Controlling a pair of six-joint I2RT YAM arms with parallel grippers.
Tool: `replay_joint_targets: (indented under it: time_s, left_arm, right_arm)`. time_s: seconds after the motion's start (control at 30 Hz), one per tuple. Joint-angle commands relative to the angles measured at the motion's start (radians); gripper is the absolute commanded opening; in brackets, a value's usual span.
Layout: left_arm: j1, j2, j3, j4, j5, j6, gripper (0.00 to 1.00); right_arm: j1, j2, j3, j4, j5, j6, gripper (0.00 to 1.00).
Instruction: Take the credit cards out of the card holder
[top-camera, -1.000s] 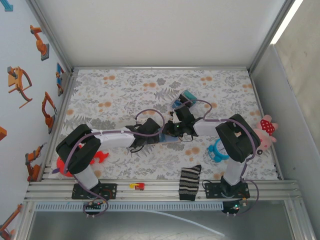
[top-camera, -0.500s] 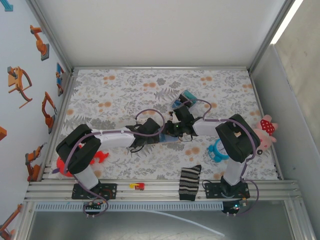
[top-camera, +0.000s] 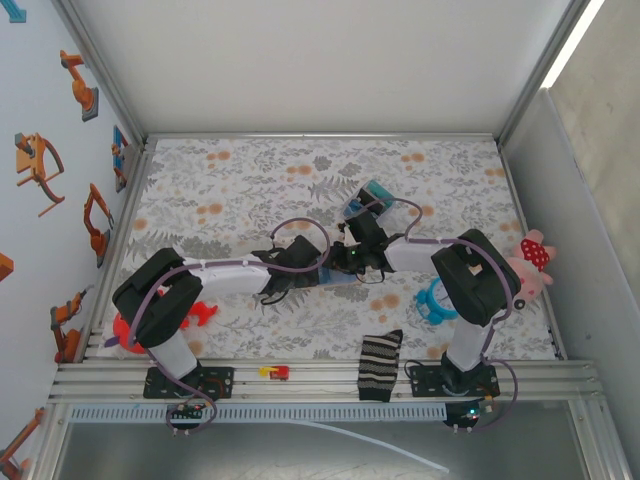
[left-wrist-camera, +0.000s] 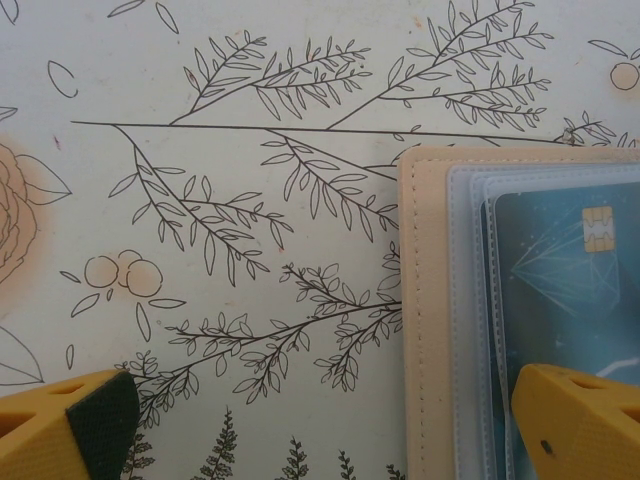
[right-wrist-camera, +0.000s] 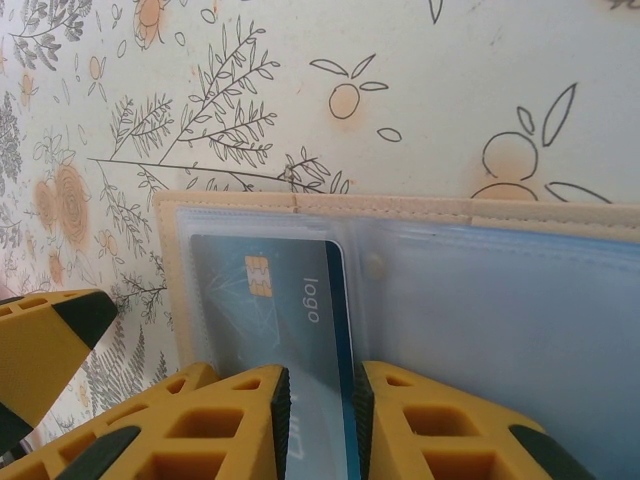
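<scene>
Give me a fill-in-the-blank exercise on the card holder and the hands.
The card holder lies ___, clear sleeves facing up.
The blue card in it bears a gold ___.
The word printed on that card reads ___.
The left hand has one finger over the card holder, the other over the flowered ___.
Missing: open; chip; logo; cloth.

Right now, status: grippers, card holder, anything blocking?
Left gripper open astride card holder edge. Right gripper nearly closed over blue credit card, grip unclear. Holder open; nothing blocking.
</scene>
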Motion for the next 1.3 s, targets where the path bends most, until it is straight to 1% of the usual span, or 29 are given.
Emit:
replay_joint_targets:
  time_s: [0.0, 0.13, 0.57, 0.7, 0.93, 1.17, 1.27]
  left_arm:
    - [0.005, 0.042, -0.001, -0.046, 0.031, -0.006, 0.97]
    - [0.003, 0.039, -0.002, -0.048, 0.030, -0.005, 0.97]
    - [0.003, 0.045, 0.004, -0.048, 0.031, -0.004, 0.97]
    - [0.002, 0.044, 0.006, -0.049, 0.032, -0.004, 0.97]
    - [0.000, 0.037, 0.002, -0.054, 0.030, -0.006, 0.97]
    - [-0.001, 0.041, 0.004, -0.052, 0.029, -0.006, 0.97]
    - [-0.002, 0.042, 0.004, -0.053, 0.030, -0.007, 0.97]
  right_arm:
    - [0.017, -0.004, 0.015, -0.074, 0.007, -0.014, 0.26]
    - [0.024, -0.013, 0.016, -0.106, 0.015, -0.027, 0.26]
    - [0.028, -0.026, 0.020, -0.122, 0.009, -0.032, 0.26]
    - [0.029, -0.020, 0.024, -0.121, 0.010, -0.026, 0.29]
    - [0.028, -0.046, 0.022, -0.155, 0.058, -0.012, 0.30]
    - [0.029, -0.034, 0.015, -0.133, 0.060, 0.010, 0.30]
    - [0.029, -0.027, 0.008, -0.100, 0.040, 0.013, 0.30]
